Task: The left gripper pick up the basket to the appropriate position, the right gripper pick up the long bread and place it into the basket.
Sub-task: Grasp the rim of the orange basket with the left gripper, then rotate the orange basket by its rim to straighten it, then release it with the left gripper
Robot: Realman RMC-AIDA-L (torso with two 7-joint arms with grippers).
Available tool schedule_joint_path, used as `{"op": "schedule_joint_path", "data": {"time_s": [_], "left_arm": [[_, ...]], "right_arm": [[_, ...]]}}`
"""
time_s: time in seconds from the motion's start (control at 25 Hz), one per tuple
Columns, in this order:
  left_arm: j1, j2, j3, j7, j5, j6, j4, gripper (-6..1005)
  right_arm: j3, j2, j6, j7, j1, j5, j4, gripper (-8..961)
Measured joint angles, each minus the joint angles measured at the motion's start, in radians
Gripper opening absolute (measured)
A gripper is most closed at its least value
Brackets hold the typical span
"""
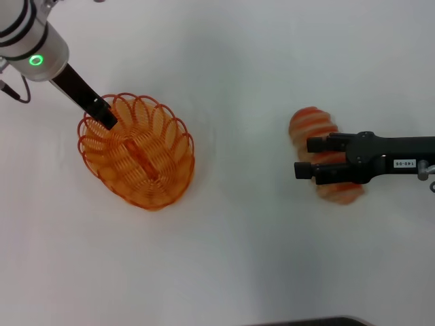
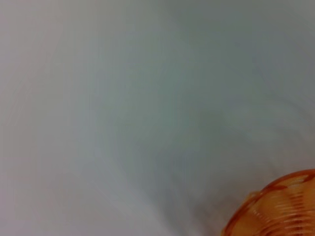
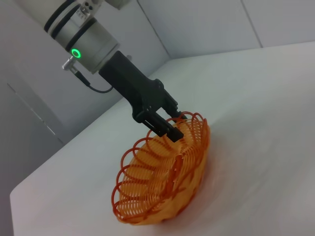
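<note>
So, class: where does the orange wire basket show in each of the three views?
Head view: the basket at left-centre, the left gripper at its rim.
Left wrist view: only its rim, bottom right corner.
Right wrist view: low centre.
Shared landmark: the white table.

I am working in what looks like a lab or robot test room, not a home or kitchen. My arms reach over a plain, smooth white tabletop (image 1: 224, 272) with no cloth, dishes or clutter. Behind its far edge, my right wrist camera shows bare pale grey wall panels (image 3: 206, 24) divided by thin straight seams. The only props are an orange wire basket (image 1: 139, 153) and a striped tan toy-like loaf (image 1: 316, 125).
</note>
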Motion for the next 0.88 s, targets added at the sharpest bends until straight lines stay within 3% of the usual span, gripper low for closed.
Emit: {"op": "schedule_joint_path", "data": {"time_s": [0.28, 0.56, 0.68, 0.88], "left_arm": [[-0.004, -0.008, -0.002, 0.0, 0.0, 0.006, 0.004, 304], [-0.008, -0.009, -0.014, -0.007, 0.0, 0.014, 0.005, 202], [-0.013, -0.009, -0.081, -0.008, -0.001, 0.035, 0.013, 159], [-0.01, 0.007, -0.282, -0.013, -0.001, 0.108, 0.065, 133]], "right_arm": [[0.0, 0.0, 0.005, -0.002, 0.004, 0.0, 0.003, 928], [-0.001, 0.0, 0.006, -0.005, 0.005, 0.0, 0.003, 927], [-0.001, 0.0, 0.006, -0.011, 0.005, 0.0, 0.003, 927], [-0.001, -0.005, 0.006, -0.018, 0.004, 0.0, 0.003, 926]]}}
